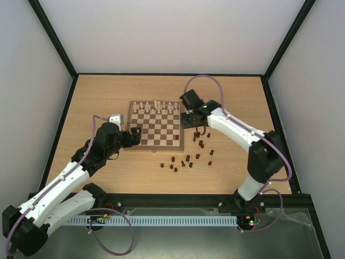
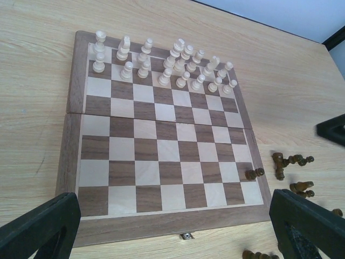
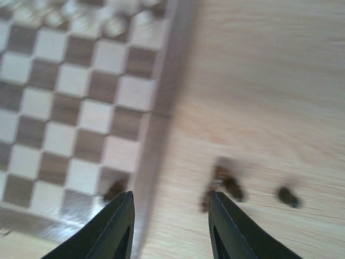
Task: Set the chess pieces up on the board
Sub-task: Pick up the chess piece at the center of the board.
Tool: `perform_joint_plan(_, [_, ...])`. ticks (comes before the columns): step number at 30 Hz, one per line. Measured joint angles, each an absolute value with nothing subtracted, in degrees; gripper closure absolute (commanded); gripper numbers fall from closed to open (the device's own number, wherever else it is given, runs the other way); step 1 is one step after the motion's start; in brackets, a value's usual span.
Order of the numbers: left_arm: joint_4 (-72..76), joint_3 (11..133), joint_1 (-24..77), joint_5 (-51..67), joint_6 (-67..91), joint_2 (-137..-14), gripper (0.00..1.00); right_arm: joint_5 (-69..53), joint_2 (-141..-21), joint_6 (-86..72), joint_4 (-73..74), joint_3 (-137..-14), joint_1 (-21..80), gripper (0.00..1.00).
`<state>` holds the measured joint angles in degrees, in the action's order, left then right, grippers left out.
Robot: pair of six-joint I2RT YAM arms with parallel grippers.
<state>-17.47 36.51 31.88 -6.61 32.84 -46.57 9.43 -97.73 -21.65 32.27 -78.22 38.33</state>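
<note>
Square wooden chessboard (image 1: 156,129), dark brown and cream checks inside a brown frame, lies mid-table on the light wood tabletop (image 1: 237,97). Cream-white chessmen (image 1: 156,106) stand crowded along its two far rows.

Tiny dark brown wooden chess pieces (image 1: 187,159): nearly all are off the board, scattered loose on the tabletop past its right near corner. Several lie on their sides. A few more sit close beside the board's right edge. One lone dark piece (image 2: 254,174) stands upright on the board itself, in the right-hand column close to the near corner.

Left gripper (image 1: 136,135), black: hangs over the board's left near corner. From its own wrist camera the fingers (image 2: 48,226) stand spread as wide as the view, one at each lower corner. Nothing is between them, only the board's near frame below.

Right gripper (image 1: 190,117): over the board's right edge. Its wrist picture is blurred. Fingers (image 3: 116,229) are parted to a middling gap, with nothing gripped and the board's right frame showing beneath. The lone dark piece stands just off the left fingertip; I cannot tell whether they touch. More dark pieces lie on the tabletop beyond the other finger.
</note>
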Motion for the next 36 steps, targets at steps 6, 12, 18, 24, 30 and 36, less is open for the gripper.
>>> perform_joint_plan(6, [-16.9,36.5,31.9,-5.4,33.1,-46.6,0.01,12.1,-93.0,-22.0,32.1,-72.2,27.7,0.62])
perform_joint_plan(12, [-15.7,36.5,31.9,-4.7,33.0,-47.6,0.01,11.7,-97.1,-22.1,32.2,-67.7,23.0,0.62])
perform_joint_plan(18, [-15.7,36.5,31.9,-4.7,33.0,-48.0,0.01,11.4,-101.4,-22.1,31.9,-67.8,23.0,0.66])
perform_joint_plan(24, [-15.6,36.5,31.9,-4.7,33.0,-48.1,0.01,12.4,-105.3,-22.3,31.6,-67.9,22.8,0.72])
perform_joint_plan(30, [-15.4,36.5,31.9,-4.7,33.0,-48.3,0.01,12.3,-105.5,-22.3,30.7,-68.0,22.1,0.82])
perform_joint_plan(36, [-15.3,36.5,31.9,-4.8,33.0,-48.5,0.01,12.2,-105.5,-22.3,30.0,-68.0,21.8,0.94])
